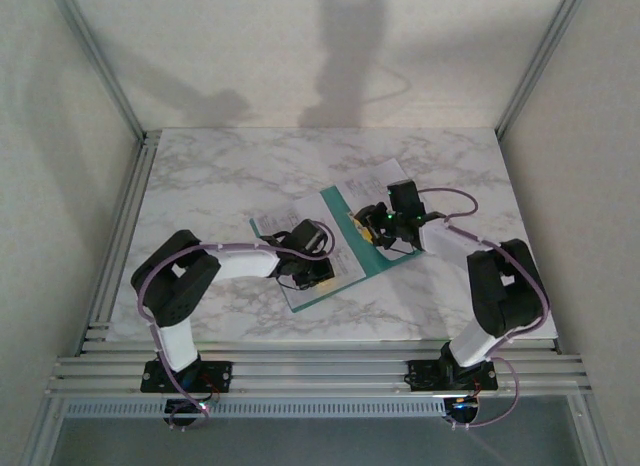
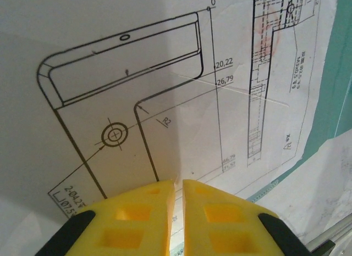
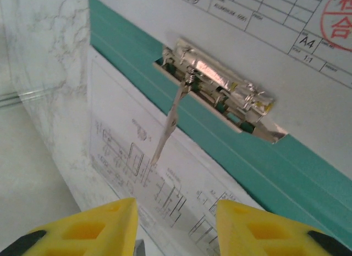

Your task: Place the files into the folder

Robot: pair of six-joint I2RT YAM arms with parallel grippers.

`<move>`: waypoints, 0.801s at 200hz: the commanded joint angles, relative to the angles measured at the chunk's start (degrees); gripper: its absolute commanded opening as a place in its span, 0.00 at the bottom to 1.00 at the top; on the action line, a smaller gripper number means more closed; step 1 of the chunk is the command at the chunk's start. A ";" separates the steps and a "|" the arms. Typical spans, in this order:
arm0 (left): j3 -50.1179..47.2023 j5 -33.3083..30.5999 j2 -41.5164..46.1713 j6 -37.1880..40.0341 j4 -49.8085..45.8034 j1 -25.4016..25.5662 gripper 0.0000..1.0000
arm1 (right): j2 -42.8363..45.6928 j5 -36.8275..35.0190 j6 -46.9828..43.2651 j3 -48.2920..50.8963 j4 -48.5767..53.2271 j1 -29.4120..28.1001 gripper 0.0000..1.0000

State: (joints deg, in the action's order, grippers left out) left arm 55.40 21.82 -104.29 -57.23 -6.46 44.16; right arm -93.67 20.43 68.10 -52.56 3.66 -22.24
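Folder mostly under files, edges cropped

The marbled white bench lay bare beyond and left of the flat teal-green card folder, so a claw had open passage there. On the folder, a shiny metal spring clip stood raised. Its thin lever slanted over a white printed sheet, just ahead of the right claw, whose yellow fingers were parted.

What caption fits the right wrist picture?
Right gripper open over the folder's metal clip and a drawing sheet.
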 commanded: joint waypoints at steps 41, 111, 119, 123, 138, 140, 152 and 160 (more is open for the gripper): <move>-0.11 -1.91 -3.07 -0.02 -3.13 0.66 0.14 | -3.95 1.31 0.37 -3.96 -0.49 0.65 0.40; 0.23 -1.95 -3.29 -0.01 -3.41 0.66 0.14 | -5.91 0.36 0.43 -4.88 0.03 1.32 0.30; 0.32 -1.95 -3.35 0.04 -3.55 0.66 0.14 | -5.81 0.16 0.44 -4.84 0.03 1.41 0.30; 0.41 -1.94 -3.37 0.15 -3.48 0.66 0.14 | -5.82 0.14 0.41 -4.84 0.03 1.49 0.29; 0.41 -1.93 -3.46 0.11 -3.59 0.66 0.13 | -5.81 0.14 0.46 -4.84 0.02 1.55 0.28; 0.41 -1.93 -3.46 0.11 -3.57 0.66 0.13 | -5.82 0.19 0.46 -4.84 -0.02 1.51 0.27; 0.40 -1.93 -3.55 0.12 -3.56 0.65 0.13 | -5.83 0.10 0.46 -4.76 -0.05 1.51 0.25; 0.41 -1.89 -3.55 0.19 -3.59 0.66 0.13 | -5.82 -0.01 0.50 -4.62 0.03 1.51 0.24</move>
State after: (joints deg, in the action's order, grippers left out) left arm 55.86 21.85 -104.79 -57.25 -6.46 44.18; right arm -99.13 20.99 68.45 -56.36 3.64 -20.99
